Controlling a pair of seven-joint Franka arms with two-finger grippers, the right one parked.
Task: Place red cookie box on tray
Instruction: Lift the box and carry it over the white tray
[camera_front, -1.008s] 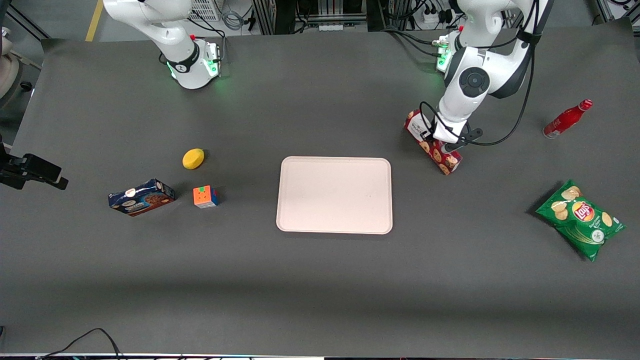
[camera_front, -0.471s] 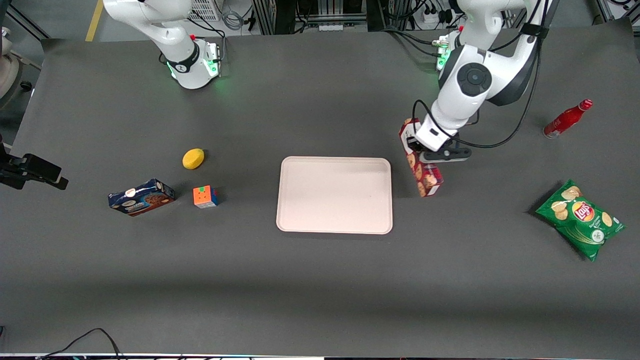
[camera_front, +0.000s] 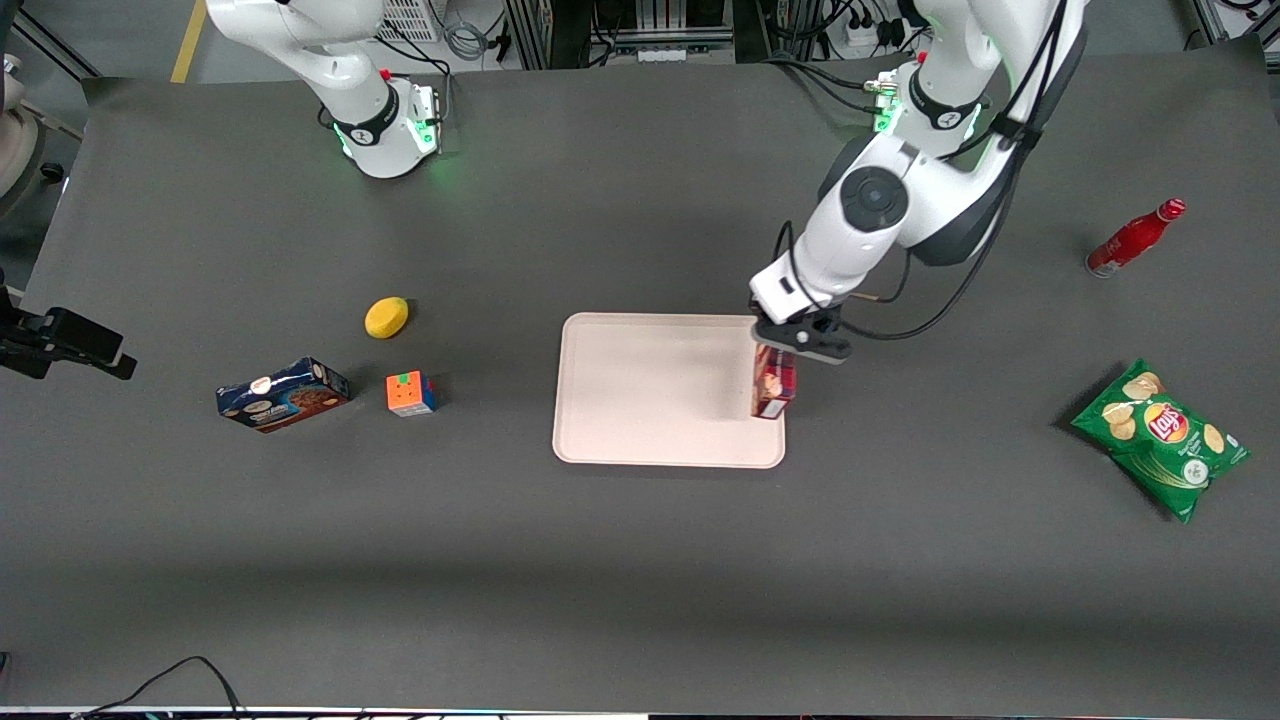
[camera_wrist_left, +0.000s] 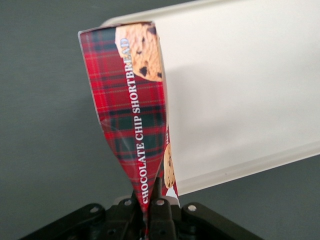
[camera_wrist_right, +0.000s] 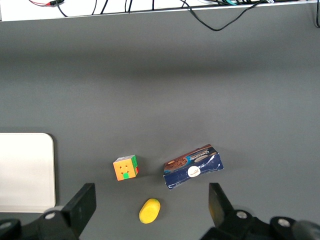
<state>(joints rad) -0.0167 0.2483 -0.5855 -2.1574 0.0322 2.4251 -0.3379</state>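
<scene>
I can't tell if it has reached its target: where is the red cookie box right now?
In the front view the red cookie box hangs from the gripper, shut on it, over the tray edge nearest the working arm, not yet set down.

A second ago my gripper (camera_front: 779, 352) pinched the red cookie box (camera_front: 773, 384) on the table, well off toward three o'clock of the tray (camera_front: 640, 400); since then I have lifted it, swung it from slanting to hanging end-down, and carried it over the tray's three o'clock edge
</scene>
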